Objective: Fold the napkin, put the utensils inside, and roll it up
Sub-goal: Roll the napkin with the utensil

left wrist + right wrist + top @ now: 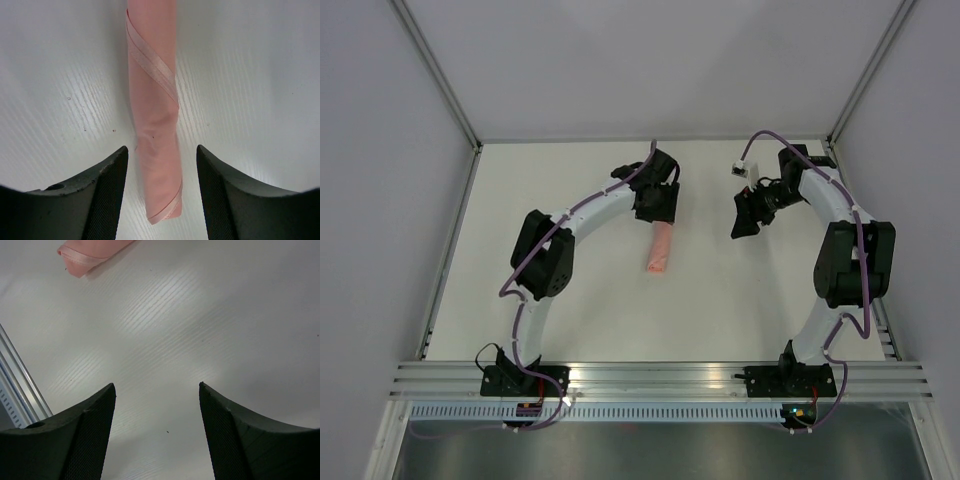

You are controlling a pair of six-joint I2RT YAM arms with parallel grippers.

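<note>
Though left gripper [161, 150], right gripper [157, 385] open, empty: far end of napkin [152, 100] unseen.

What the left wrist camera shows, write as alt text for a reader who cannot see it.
A salmon-pink napkin, rolled into a slim tube with a diagonal hem band winding around it, lies lengthwise on a white table. The left gripper holds its two dark fingers open either side of the tube's near end, a gap showing on each side.

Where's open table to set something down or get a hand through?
Open: the table between the rolled napkin and the arm bases, and the far left corner. Crowded: far middle, left gripper open over the napkin's far end, right gripper nearby.
</note>
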